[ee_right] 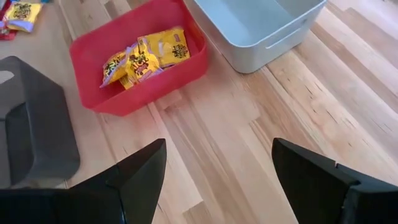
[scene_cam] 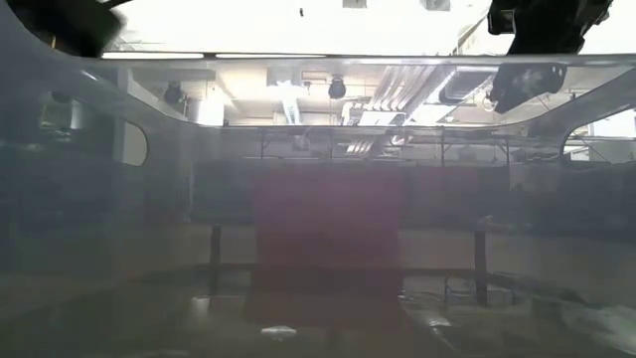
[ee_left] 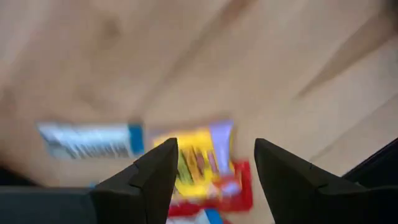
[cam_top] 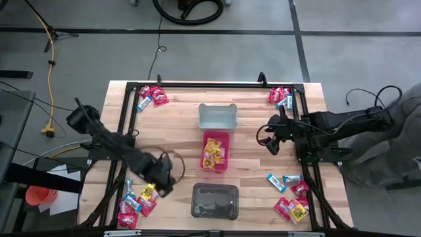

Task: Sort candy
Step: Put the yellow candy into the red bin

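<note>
Left arm: reaches diagonally from the table's left edge toward its near-left corner. Left gripper (cam_top: 164, 179): pointed down at the tabletop, fingers (ee_left: 149, 177) spread apart, nothing between them.
Right arm: extends in from the right edge, mid-table. Right gripper (cam_top: 273, 141): fingers (ee_right: 134, 177) wide apart, empty.

Three bins run down the frame's centre: one (cam_top: 217, 116) uppermost, one (cam_top: 215, 152) holding candy (cam_top: 212, 155) in the middle, one (cam_top: 214, 201) lowest. Candy piles (cam_top: 152, 97) sit in all four table corners.

Yellow candy (cam_top: 213, 154) in pink bin (cam_top: 225, 137), pale grey bin (cam_top: 217, 116), dark bin (cam_top: 214, 201), light wooden table (cam_top: 250, 178)
</note>
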